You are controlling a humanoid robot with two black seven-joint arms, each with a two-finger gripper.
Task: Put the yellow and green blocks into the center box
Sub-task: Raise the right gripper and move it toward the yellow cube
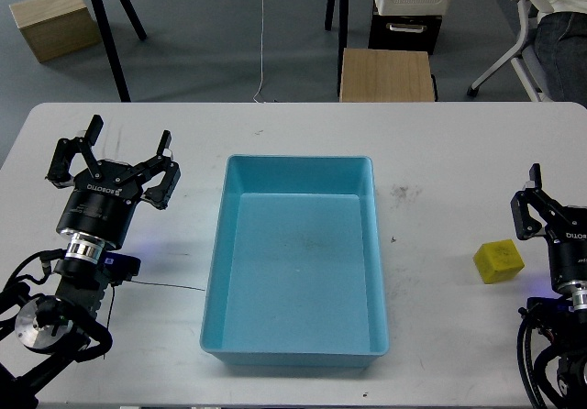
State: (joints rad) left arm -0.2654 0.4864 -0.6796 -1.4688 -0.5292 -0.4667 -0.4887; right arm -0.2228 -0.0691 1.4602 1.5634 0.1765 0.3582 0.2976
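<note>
The yellow block (499, 262) lies on the white table at the right, just left of my right gripper (573, 189). That gripper is cut off by the view's right edge; its one visible finger (527, 209) stands spread wide of the body, and nothing is held. The green block is out of view. The light-blue center box (298, 162) sits mid-table with nothing inside. Left of the box, my left gripper (128, 138) points away from me, open and empty.
A thin black cable (170, 286) runs across the table from my left arm toward the box. Beyond the table's far edge stand tan wooden boxes (53, 22) (387, 74), black stand legs (112, 33) and an office chair (527, 24).
</note>
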